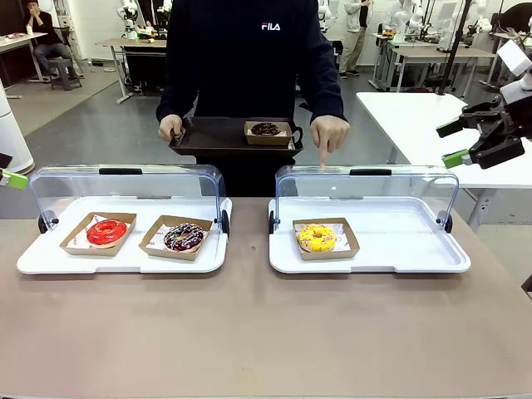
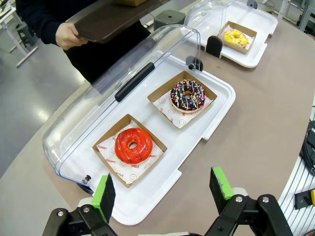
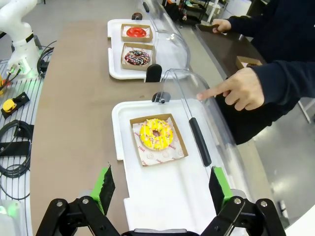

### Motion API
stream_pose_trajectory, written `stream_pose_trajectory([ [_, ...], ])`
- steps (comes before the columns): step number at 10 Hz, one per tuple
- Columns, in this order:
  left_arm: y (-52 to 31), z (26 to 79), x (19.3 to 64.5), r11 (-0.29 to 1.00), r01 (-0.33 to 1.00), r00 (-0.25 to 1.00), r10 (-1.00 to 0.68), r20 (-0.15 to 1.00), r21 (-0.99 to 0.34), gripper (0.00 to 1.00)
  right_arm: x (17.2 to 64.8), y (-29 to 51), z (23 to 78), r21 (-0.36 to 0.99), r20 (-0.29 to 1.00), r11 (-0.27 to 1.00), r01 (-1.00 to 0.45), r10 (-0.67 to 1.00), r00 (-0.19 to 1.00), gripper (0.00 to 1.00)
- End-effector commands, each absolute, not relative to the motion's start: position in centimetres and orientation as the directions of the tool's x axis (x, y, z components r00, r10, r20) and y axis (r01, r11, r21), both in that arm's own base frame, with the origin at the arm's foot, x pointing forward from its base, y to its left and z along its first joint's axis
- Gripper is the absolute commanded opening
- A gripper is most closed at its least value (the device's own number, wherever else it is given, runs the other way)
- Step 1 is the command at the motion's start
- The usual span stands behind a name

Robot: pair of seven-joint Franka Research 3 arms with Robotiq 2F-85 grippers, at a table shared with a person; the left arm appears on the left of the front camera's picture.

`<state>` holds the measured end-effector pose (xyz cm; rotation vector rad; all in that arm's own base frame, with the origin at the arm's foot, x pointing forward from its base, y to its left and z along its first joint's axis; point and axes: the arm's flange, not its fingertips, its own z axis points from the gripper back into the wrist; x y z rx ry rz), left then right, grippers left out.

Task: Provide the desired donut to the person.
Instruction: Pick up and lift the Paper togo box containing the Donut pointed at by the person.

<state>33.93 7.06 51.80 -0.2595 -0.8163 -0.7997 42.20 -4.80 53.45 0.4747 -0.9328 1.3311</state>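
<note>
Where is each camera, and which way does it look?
Front view: between the arms, facing across the table at the person pointing at the yellow donut; right gripper at right.
Left wrist view: on the left arm, looking past the open left gripper at the red donut and chocolate sprinkled donut.
Right wrist view: on the right arm, looking past its open gripper at the yellow donut and the person's hand.
Shared: all show the yellow donut.

White tray (image 2: 170,164) directly ahead of left gripper (image 2: 162,189), clear lid (image 2: 123,64) raised behind it. On tray: red donut (image 2: 133,145) nearer gripper, sprinkled chocolate donut (image 2: 187,95) beyond, each in open cardboard box (image 2: 106,140). Black cables (image 3: 15,142) left of right gripper (image 3: 160,186).
</note>
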Motion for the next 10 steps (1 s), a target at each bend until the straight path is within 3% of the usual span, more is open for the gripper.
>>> stream_pose_trajectory([
  [1, 7.17, 51.73, 33.95, 0.681, 0.727, 0.412, -0.533, 0.739, 0.085, 1.0, 42.13, -4.79, 53.43, -0.213, 0.795, 0.206, -0.955, 0.605, -0.047, 1.0],
  [10, 7.17, 51.73, 33.95, 0.681, 0.727, 0.412, -0.533, 0.739, 0.085, 1.0, 42.13, -4.79, 53.43, -0.213, 0.795, 0.206, -0.955, 0.605, -0.047, 1.0],
])
